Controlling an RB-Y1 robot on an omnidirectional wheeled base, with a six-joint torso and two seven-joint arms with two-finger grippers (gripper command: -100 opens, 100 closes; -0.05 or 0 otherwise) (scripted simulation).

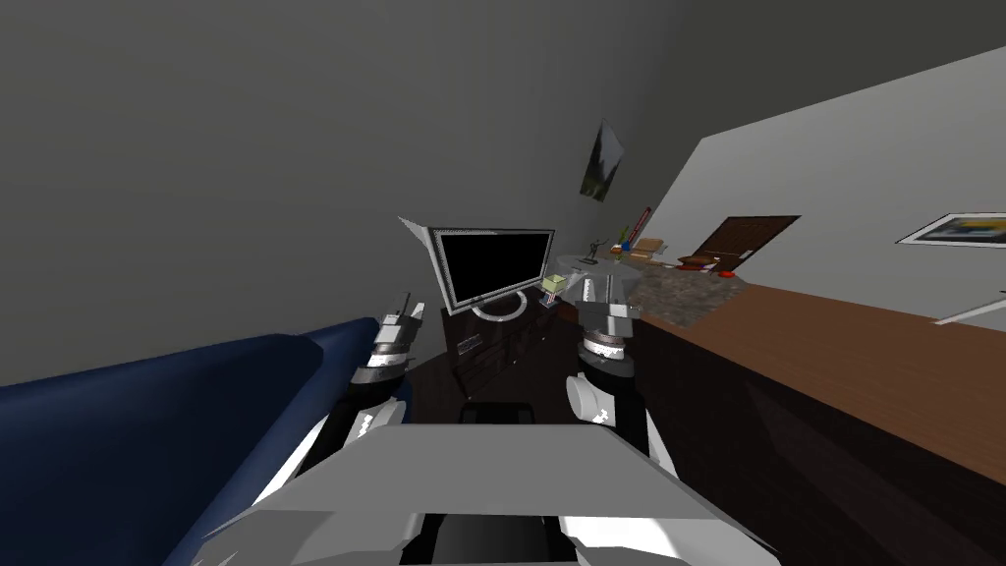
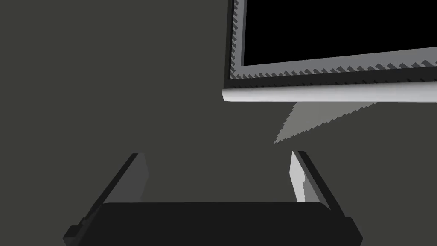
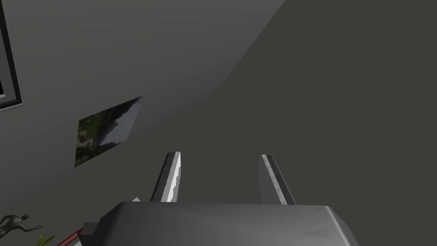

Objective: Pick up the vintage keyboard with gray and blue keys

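In front of the cabinet (image 1: 496,349) and monitor (image 1: 491,265), left gripper (image 2: 217,158) and right gripper (image 3: 219,156) stand open, empty; best edge closer — locate the keyboard before reaching.

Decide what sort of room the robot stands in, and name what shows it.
Most likely a living room in a house: a dark blue sofa on the robot's left, a flat screen standing on a dark cabinet ahead, and a picture on the wall.

Dark cabinet (image 1: 488,346): a black-screened monitor (image 1: 491,263) stands on a ring base at its middle, and a small pale object (image 1: 552,286) sits at its right edge. Round grey tabletop (image 1: 573,263) beyond it: a small figurine (image 1: 592,250) stands near the far edge.
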